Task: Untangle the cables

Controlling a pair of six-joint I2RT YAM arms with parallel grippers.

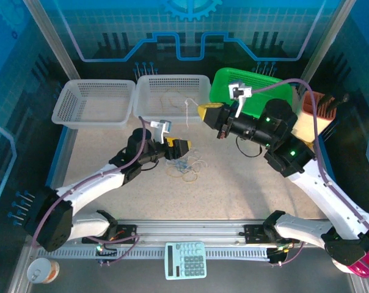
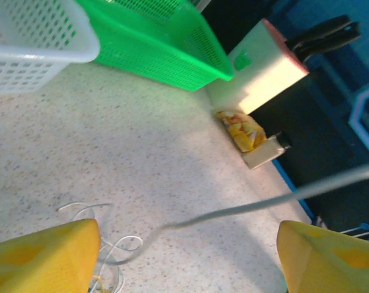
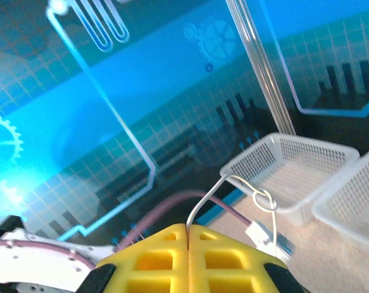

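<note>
Pincer R (image 1: pixel 203 112) aloft w/ white cable (image 3: pixel 263 232)

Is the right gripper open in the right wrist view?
No: the right gripper has its yellow fingers pressed together, with a white cable coming out from between them.

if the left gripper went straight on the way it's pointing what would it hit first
Probably the blurred grey cable strand that crosses between the fingers of the open left gripper. Past it lies bare table, well short of the packet. The strand's depth is unclear.
</note>
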